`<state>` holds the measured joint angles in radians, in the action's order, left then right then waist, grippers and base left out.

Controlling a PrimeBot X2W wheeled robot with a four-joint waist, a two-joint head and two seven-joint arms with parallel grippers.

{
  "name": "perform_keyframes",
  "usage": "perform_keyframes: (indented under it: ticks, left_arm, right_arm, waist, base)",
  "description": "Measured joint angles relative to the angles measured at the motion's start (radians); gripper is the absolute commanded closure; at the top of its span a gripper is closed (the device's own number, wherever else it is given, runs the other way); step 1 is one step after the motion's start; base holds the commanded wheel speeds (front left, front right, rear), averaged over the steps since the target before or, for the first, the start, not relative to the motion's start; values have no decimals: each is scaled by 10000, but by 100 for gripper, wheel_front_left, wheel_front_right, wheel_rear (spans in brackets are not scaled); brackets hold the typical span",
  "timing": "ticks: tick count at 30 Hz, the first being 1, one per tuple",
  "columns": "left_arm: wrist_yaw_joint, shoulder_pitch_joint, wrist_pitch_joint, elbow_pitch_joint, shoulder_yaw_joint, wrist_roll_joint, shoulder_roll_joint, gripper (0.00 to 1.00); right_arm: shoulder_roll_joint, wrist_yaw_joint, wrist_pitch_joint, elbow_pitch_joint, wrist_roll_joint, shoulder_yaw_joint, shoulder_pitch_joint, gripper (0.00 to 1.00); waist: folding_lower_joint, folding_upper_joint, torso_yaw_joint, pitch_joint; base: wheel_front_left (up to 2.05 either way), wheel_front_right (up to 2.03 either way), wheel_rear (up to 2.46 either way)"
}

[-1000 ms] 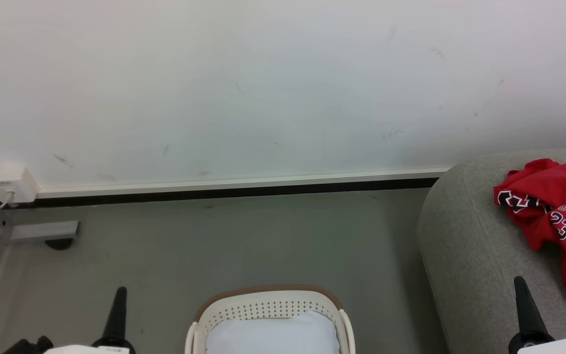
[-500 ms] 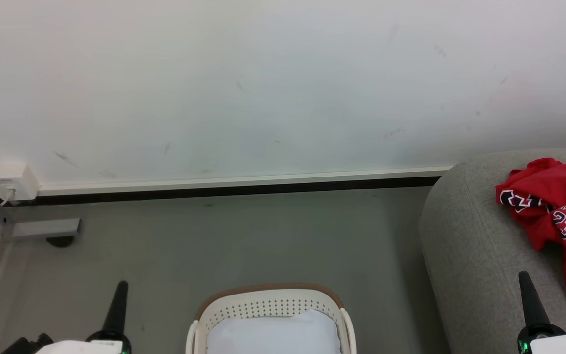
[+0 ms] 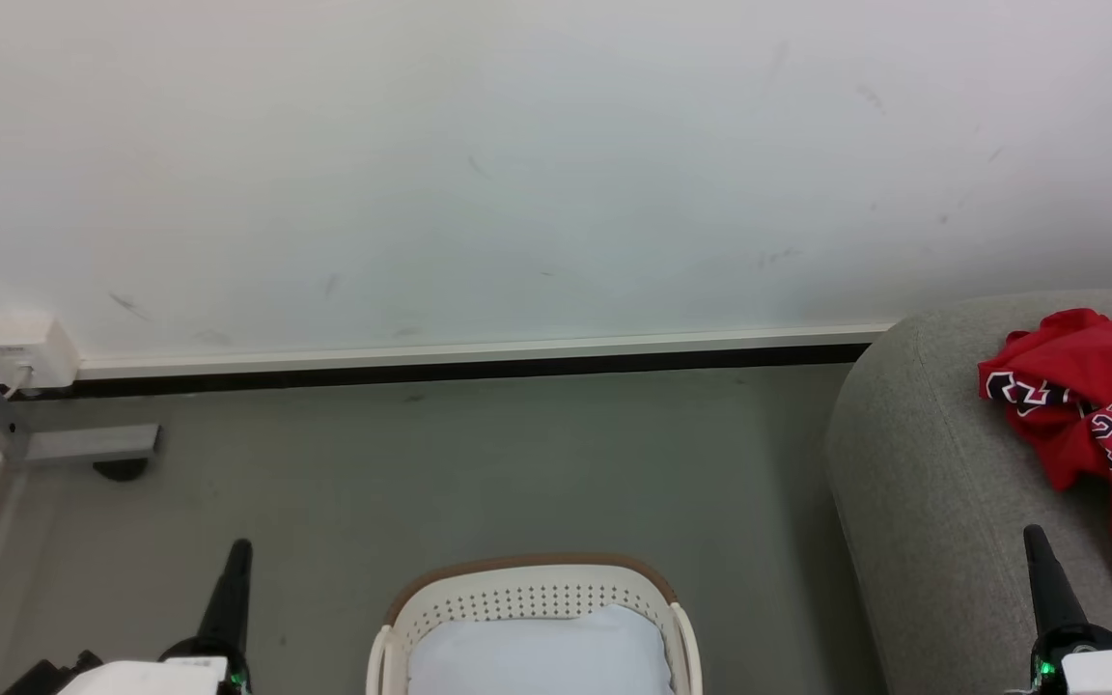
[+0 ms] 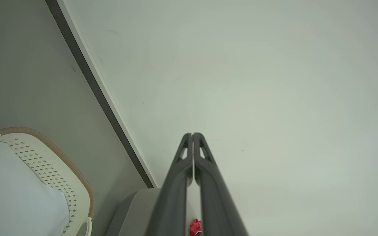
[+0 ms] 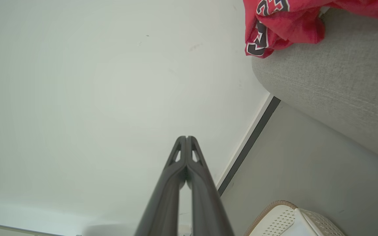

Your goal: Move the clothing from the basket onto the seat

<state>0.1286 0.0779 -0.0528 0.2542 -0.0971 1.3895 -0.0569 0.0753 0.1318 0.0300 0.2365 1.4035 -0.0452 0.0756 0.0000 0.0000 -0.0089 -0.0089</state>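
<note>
Left gripper (image 3: 239,550) is hovering just left of the basket (image 3: 527,564), fingers pressed together tip to tip, gripping and touching nothing. Right gripper (image 3: 1033,533) is hanging well right of the basket, above the seat (image 3: 923,483), likewise pinched closed and empty. The clothing (image 3: 1092,405) is lying crumpled on the seat, far right of the basket, apart from both grippers.

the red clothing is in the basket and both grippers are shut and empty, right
Not quite. The clothing lies on the seat, not in the basket; the head view shows this. The rest holds: the left gripper and the right gripper are both shut and empty, as their wrist views show.
</note>
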Motion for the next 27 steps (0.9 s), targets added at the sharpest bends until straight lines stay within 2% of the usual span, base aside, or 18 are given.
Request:
perform_keyframes:
  ticks: [27]
  left_arm:
    - [2, 221, -529, -63, -140, 1870, 71, 100]
  right_arm:
    - [-75, 0, 546, 52, 1931, -366, 223, 100]
  waist:
    - [0, 0, 74, 102]
  base:
    - [0, 0, 0]
